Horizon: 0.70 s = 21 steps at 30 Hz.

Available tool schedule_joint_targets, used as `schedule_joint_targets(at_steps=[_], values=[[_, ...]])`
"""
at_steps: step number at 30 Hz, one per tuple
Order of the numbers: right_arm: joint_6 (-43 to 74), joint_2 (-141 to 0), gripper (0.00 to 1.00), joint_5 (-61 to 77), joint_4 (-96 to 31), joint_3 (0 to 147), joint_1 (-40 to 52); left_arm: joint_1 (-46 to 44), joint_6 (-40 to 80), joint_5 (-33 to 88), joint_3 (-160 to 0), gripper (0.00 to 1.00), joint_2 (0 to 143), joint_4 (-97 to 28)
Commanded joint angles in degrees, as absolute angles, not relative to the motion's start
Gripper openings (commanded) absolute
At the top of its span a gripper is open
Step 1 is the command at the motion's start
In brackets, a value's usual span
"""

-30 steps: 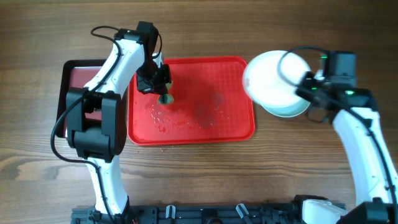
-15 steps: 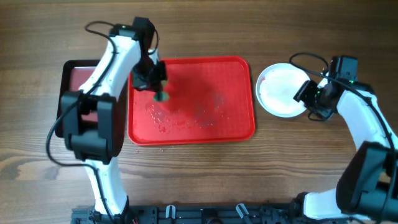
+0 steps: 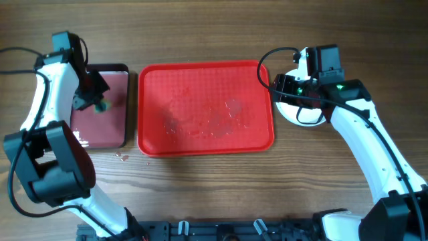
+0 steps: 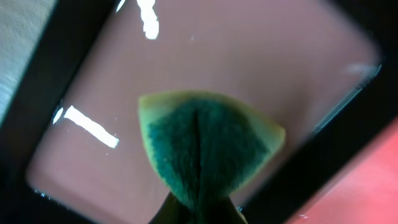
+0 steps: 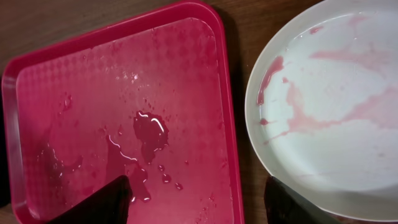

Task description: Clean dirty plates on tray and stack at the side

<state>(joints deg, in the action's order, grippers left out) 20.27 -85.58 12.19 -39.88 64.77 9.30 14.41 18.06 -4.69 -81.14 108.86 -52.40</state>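
Observation:
The red tray point(image 3: 206, 107) lies mid-table with no plate on it, only wet smears; it also fills the left of the right wrist view point(image 5: 124, 112). A white plate point(image 3: 294, 112) rests on the table just right of it, streaked with pink point(image 5: 336, 112). My right gripper point(image 3: 279, 86) hovers open over the gap between tray and plate, nothing between its fingers point(image 5: 199, 205). My left gripper point(image 3: 93, 100) is shut on a green sponge point(image 4: 208, 146), held over a small maroon tray point(image 3: 100, 124).
The black-rimmed maroon tray point(image 4: 249, 62) sits left of the red tray and looks wet. A few droplets point(image 3: 122, 157) lie on the wooden table in front of it. Cables loop above the right arm.
My left arm carried the sponge left, off the red tray to over the maroon tray. My right gripper let go of the white plate beside the tray, opened and shifted toward the tray's edge.

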Motion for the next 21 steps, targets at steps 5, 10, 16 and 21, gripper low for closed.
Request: schedule_joint_targets(at_steps=[5,10,16,21], values=[[19.49,-86.43,0.70,11.42,-40.42,65.23,9.54,15.33,18.90,-5.04,-72.90,0.86,108.75,-42.78],[18.81,-85.78,0.72,12.53,-41.21,67.26,9.52,14.37,18.94,-4.58,-80.16,1.00,103.79,-53.45],[16.47,-75.77,0.81,12.93,-46.50,73.58,9.52,9.23,18.94,-4.56,-90.63,1.00,86.15,-65.14],[22.39,-57.71,1.00,12.99,-48.31,75.92,9.52,8.69,18.92,-4.58,-90.63,1.00,82.15,-65.08]])
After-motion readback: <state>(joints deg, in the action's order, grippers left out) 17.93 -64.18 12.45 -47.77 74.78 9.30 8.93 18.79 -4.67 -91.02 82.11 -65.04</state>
